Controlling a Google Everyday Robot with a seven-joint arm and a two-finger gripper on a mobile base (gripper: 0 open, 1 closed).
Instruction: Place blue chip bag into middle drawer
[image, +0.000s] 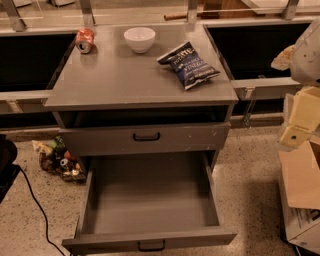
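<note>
Picking up the blue chip bag (188, 64) is the step in hand, by my read; nothing is grasped yet. Bag lies flat on the bench (115, 80), right side of the view about midway back, close to the white bowl and well apart from the red can (85, 40) at the back. Gripper (297, 127) hangs at the right edge of view, beside the cabinet and clear of the bag. Jaws are apart. Middle drawer (150, 200) is pulled right out with a bare floor, so no opening step is needed.

How I'd do it:
- Approach: come over the bench edge and descend from above.
- Grasp: pinch across the crinkled middle or a sealed end, not the puffed face, since foil will likely slip or squash. Light squeeze.
- Carry: lift clear before translating, then move forward past the bench lip and the closed upper drawer (146, 136).
- Release: lower into the centre of the open drawer first, then let go.

Risks: snagging the bench overhang, or letting go too early so it lands on the drawer's front wall.
</note>
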